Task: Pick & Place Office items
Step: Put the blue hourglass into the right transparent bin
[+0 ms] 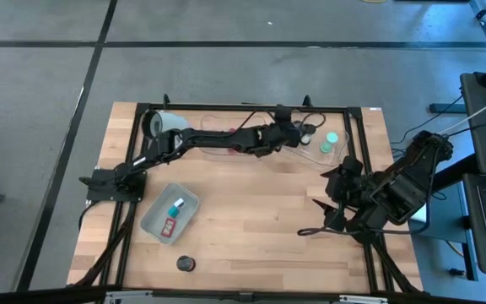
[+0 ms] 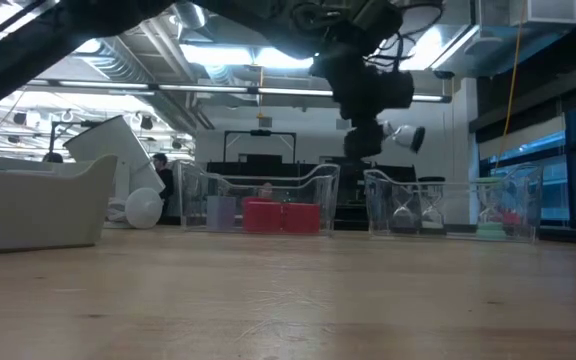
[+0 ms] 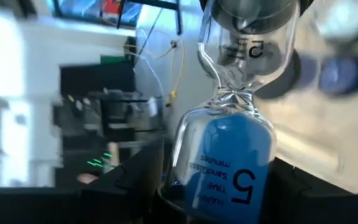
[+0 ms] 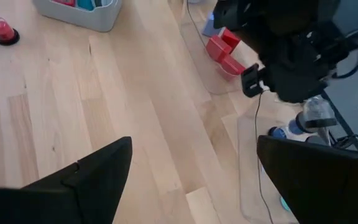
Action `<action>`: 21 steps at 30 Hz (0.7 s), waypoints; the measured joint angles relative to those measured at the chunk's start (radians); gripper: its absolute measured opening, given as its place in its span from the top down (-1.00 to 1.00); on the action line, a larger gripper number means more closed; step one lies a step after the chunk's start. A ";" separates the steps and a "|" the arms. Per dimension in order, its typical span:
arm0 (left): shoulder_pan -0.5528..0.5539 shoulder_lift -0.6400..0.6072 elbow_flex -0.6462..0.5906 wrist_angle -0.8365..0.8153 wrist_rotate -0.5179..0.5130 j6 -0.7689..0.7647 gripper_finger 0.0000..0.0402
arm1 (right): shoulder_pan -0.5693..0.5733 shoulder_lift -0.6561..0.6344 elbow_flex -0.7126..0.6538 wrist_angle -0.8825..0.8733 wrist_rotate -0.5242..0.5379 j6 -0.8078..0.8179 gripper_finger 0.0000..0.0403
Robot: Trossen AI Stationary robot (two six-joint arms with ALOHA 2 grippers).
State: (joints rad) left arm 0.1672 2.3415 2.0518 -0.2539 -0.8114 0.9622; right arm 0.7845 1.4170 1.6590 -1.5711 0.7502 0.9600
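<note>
A clear glass sand timer half full of blue sand, printed with a "5" and the word "minutes" (image 3: 229, 155), sits between the left gripper's (image 1: 304, 135) two dark fingers; the left wrist view shows a finger (image 3: 138, 171) against each side of its bulb, so the gripper is clenched on it. In the right wrist view the timer hangs below the gripper with its blue end between the fingers, above the clear plastic tray (image 1: 332, 160) at the far right of the wooden table (image 1: 251, 219), so it appears lifted clear of the tray floor.

The step in hand looks like setting this timer down in the clear tray, away from the grey-blue plastic tray (image 1: 152, 221) at the near left, where a teal piece (image 1: 175, 205) and a red-and-white card (image 1: 170, 225) lie. To do it well, the arm should lower the timer clear of the tray wall, keep the grip steady since glass is smooth and the bulb is rounded, and come down without brushing the red blocks (image 4: 224, 50) in the neighbouring clear tray. It should lower the timer well into the clear tray before letting go.

A mint-green disc (image 1: 332, 137) lies just beside the held timer. A short black-based timer with red sand (image 1: 186, 263) stands alone near the front edge. The right gripper (image 1: 326, 218) waits at the right of the table, well apart, fingers spread and empty.
</note>
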 joint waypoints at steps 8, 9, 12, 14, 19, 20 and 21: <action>-0.045 0.001 0.000 0.000 -0.008 0.317 0.03 | -0.005 0.000 0.000 0.000 0.028 0.071 -0.74; -0.050 0.001 0.000 0.001 -0.009 0.338 0.03 | -0.004 0.000 0.000 0.000 0.028 0.077 -0.74; -0.057 0.001 0.000 -0.006 -0.020 0.445 0.05 | -0.004 0.000 0.000 0.000 0.025 0.084 -0.72; -0.060 0.001 0.000 -0.009 -0.024 0.550 0.04 | -0.004 0.000 0.000 0.000 0.020 0.091 -0.68; -0.060 0.001 0.000 -0.004 -0.001 0.774 0.02 | -0.004 0.000 0.000 0.000 -0.007 0.098 -0.56; -0.059 0.001 0.000 -0.004 0.003 0.777 0.02 | -0.004 0.000 0.000 0.000 -0.008 0.099 -0.54; -0.057 0.001 0.000 -0.006 0.004 0.783 0.03 | -0.004 0.000 0.000 0.000 -0.010 0.099 -0.53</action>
State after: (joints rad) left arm 0.1098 2.3425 2.0518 -0.2596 -0.8079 1.7454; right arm 0.7804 1.4172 1.6592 -1.5711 0.7403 1.0588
